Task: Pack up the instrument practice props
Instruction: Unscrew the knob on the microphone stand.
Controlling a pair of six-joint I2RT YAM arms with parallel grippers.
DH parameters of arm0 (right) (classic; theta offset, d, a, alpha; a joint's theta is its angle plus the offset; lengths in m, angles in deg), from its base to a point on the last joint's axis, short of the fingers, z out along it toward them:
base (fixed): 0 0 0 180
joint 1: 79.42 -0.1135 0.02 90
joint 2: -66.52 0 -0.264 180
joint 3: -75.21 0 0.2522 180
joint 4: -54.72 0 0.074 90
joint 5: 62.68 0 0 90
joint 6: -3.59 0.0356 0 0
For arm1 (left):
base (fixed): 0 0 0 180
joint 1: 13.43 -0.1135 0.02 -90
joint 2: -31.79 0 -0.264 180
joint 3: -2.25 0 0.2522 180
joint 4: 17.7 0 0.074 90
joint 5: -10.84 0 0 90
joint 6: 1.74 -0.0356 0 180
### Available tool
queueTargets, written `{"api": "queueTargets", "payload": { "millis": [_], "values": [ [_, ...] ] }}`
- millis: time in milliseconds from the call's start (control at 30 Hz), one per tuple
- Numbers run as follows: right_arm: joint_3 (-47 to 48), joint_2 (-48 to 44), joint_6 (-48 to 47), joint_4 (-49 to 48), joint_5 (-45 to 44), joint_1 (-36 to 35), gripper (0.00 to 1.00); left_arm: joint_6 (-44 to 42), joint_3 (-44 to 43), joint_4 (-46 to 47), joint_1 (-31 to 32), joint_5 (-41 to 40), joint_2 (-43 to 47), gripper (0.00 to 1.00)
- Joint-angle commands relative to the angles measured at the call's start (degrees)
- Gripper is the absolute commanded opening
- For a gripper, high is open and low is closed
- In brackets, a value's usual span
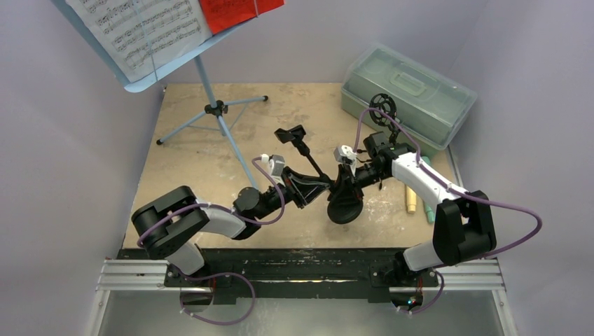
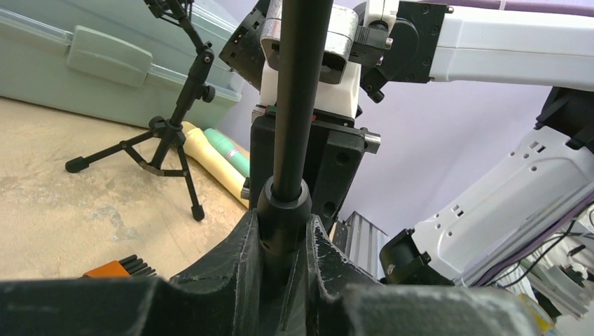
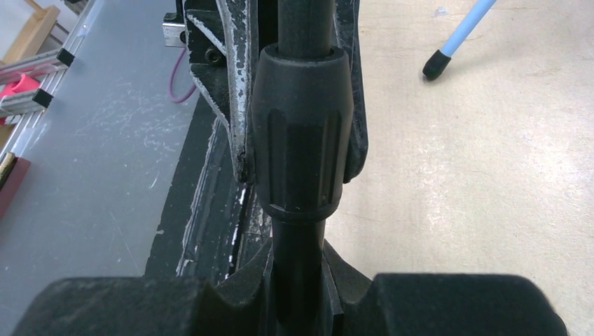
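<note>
L fingers (image 2: 235, 262) clamped either side of the collar on the round-base mic holder (image 1: 345, 206), pads touching it in L wrist view. R fingers (image 3: 242, 283) pinch the same holder's pole just below that collar. Both grippers grasp the one black stand: L gripper (image 1: 321, 187) from 9 o'clock, R gripper (image 1: 344, 183) from 3 o'clock, tips nearly meeting. Holder is mid-table, pole tilted toward 10 o'clock w/ clip end out that way. Can't tell if disc base rests on table (image 1: 189, 182) or is off it.

Tripod mic holder (image 1: 382, 106) stands upright at 1 o'clock, just in front of grey-green case (image 1: 413, 87), lid closed. Cream mic (image 1: 412, 199) + teal mic (image 1: 429, 210) lie side by side at 3 o'clock, partly hidden under R forearm. Pale-blue rack (image 1: 140, 82) at 11 o'clock on tripod legs, white page (image 1: 140, 31) and red page (image 1: 235, 10) on it. One leg tip shows in R wrist view, apart from the held pole. Small orange-and-black item (image 2: 115, 267) on table near L gripper, too little shown to ID.
</note>
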Motion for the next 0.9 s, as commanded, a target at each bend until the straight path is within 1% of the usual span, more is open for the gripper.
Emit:
{"api": "queueTargets", "payload": {
  "millis": [0, 100, 167, 233, 333, 433, 567, 667, 700, 767, 867],
  "values": [
    [2.33, -1.88, 0.0, -2.12, 2.52, -0.43, 0.0, 2.85, 0.35, 16.04, 0.89, -9.87, 2.15, 0.0],
    [1.69, -2.05, 2.2, -4.18, 1.51, -0.41, 0.0, 2.68, 0.26, 12.07, 3.4, -15.05, 3.47, 0.0],
    [1.46, -1.8, 3.47, -5.42, 0.59, -0.41, 0.0, 2.8, -0.21, 5.94, 5.69, -19.99, 5.5, 0.0],
    [1.51, -1.55, 4.19, -6.0, -0.26, -0.44, 0.0, 3.78, -1.77, -3.39, 7.52, -24.53, 8.4, 0.0],
    [1.03, -1.73, 5.63, -7.34, -1.39, -0.37, 0.0, 7.25, -5.77, -19.72, 8.44, -30.77, 13.55, 0.0],
    [0.54, -1.91, 7.35, -9.06, -2.05, -0.27, 0.0, 10.84, -8.64, -30.65, 8.79, -35.27, 16.74, 0.0],
    [0.55, -1.64, 8.93, -10.39, -2.57, -0.27, 0.0, 11.86, -10.91, -37.62, 9.07, -35.81, 17.93, 0.0],
    [0.08, -1.98, 10.69, -11.91, -2.99, -0.26, 0.0, 14.51, -15.17, -45.93, 9.34, -37.06, 17.58, 0.0],
    [-0.03, -2.01, 11.13, -12.28, -3.08, -0.25, 0.0, 14.36, -16.15, -47.34, 9.35, -36.64, 17.25, 0.0],
    [-0.02, -1.92, 11.57, -12.56, -3.02, -0.28, 0.0, 13.98, -16.7, -47.35, 9.41, -35.35, 16.99, 0.0],
    [0.07, -1.74, 11.73, -12.41, -2.62, -0.21, 0.0, 11.09, -15.36, -43.32, 9.42, -33.28, 17.16, 0.0]
  ]
}}
